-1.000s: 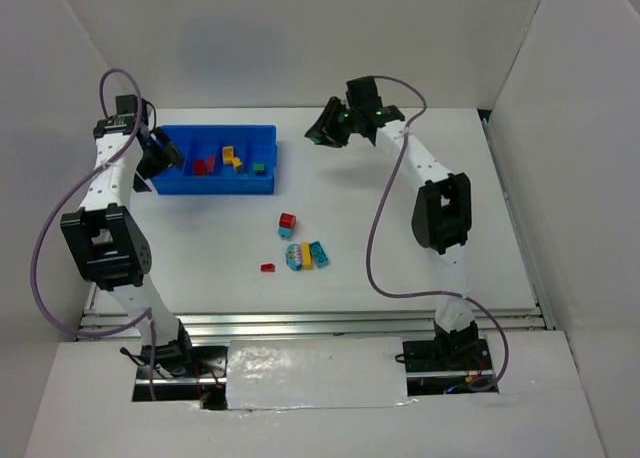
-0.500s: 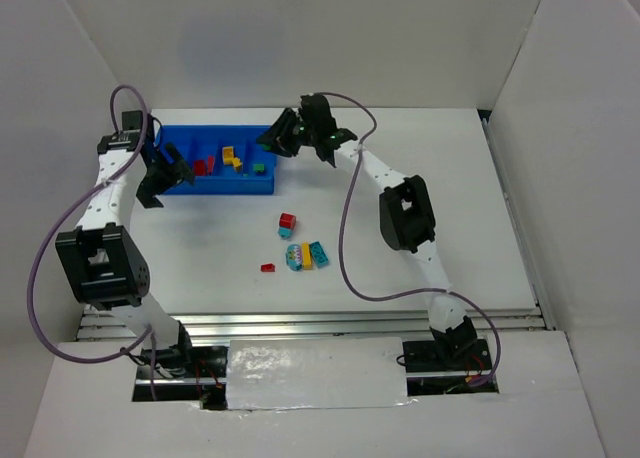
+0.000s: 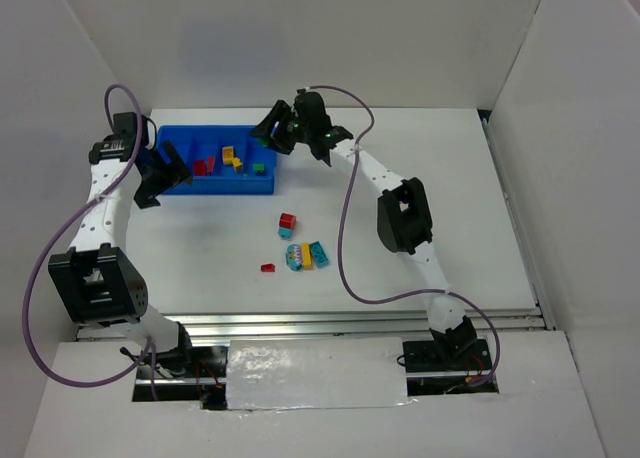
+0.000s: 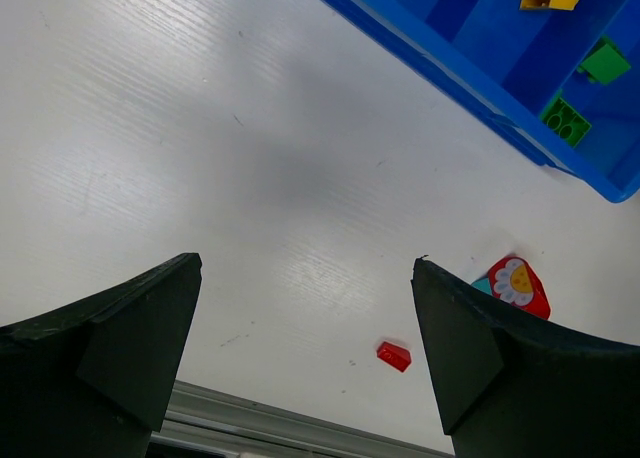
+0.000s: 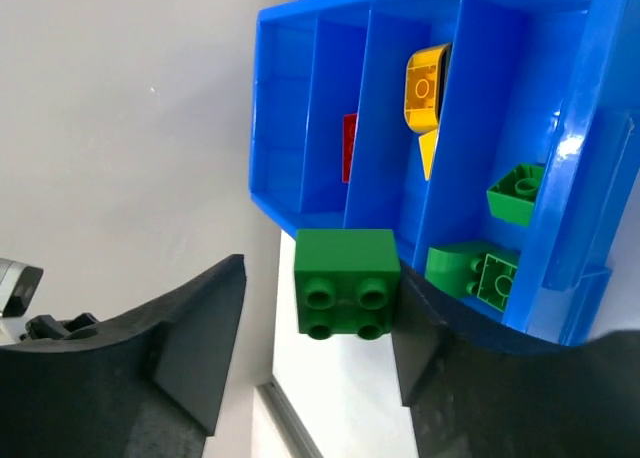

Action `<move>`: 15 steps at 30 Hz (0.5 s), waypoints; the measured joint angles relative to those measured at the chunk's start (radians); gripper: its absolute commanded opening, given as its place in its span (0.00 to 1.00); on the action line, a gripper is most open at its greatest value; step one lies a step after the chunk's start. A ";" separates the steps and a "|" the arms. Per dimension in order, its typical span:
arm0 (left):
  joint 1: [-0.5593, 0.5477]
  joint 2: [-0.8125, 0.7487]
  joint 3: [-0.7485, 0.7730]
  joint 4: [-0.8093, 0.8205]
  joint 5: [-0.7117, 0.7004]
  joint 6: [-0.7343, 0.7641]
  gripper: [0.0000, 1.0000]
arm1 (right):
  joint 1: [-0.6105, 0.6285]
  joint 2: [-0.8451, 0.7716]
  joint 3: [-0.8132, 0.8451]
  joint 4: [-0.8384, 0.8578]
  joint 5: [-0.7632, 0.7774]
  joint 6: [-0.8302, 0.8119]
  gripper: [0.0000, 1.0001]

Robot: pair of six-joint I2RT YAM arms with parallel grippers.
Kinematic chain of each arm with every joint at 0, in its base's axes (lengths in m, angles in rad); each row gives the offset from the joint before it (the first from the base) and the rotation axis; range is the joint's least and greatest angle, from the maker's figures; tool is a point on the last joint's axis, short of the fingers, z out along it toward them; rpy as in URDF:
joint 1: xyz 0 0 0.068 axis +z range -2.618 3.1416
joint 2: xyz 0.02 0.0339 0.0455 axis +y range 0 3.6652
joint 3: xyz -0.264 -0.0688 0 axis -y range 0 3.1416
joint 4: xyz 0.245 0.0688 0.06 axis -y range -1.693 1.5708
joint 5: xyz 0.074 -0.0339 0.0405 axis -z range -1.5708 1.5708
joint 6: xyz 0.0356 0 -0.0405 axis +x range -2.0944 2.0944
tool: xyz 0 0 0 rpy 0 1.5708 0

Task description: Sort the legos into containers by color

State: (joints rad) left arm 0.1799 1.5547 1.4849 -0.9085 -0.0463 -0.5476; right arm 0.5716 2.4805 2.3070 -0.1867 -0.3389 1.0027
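The blue tray (image 3: pixel 215 186) stands at the back left with red, yellow and green legos in its compartments. My right gripper (image 3: pixel 272 136) hovers at the tray's right end. In the right wrist view its jaws (image 5: pixel 322 278) stand apart, with a green lego (image 5: pixel 346 281) against the right finger and a gap to the left finger. Below are green legos (image 5: pixel 480 273) in the end compartment, a yellow one (image 5: pixel 425 88) and a red one (image 5: pixel 350 148). My left gripper (image 3: pixel 160 173) is open and empty by the tray's left end (image 4: pixel 306 263).
Loose legos lie mid-table: a red-and-cyan one (image 3: pixel 287 223), a cyan-yellow cluster (image 3: pixel 307 255) and a small red one (image 3: pixel 268 267), also in the left wrist view (image 4: pixel 393 355). White walls enclose the table on three sides.
My right arm has swung left from the back middle to the tray's right end. My left arm has shifted slightly beside the tray's left end.
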 measured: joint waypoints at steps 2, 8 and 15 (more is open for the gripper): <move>0.000 0.000 -0.005 0.003 0.004 0.002 1.00 | -0.001 0.002 0.004 -0.001 0.002 -0.001 0.69; 0.000 -0.003 -0.028 0.011 0.017 0.021 1.00 | -0.001 0.039 0.033 -0.002 -0.005 -0.002 0.77; 0.000 -0.003 -0.032 0.012 0.026 0.025 1.00 | -0.003 0.049 0.039 -0.004 -0.016 -0.001 0.82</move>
State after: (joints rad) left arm 0.1799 1.5520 1.4528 -0.8967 -0.0200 -0.5228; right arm 0.5690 2.5294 2.3455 -0.1905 -0.3546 1.0016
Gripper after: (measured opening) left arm 0.994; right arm 0.817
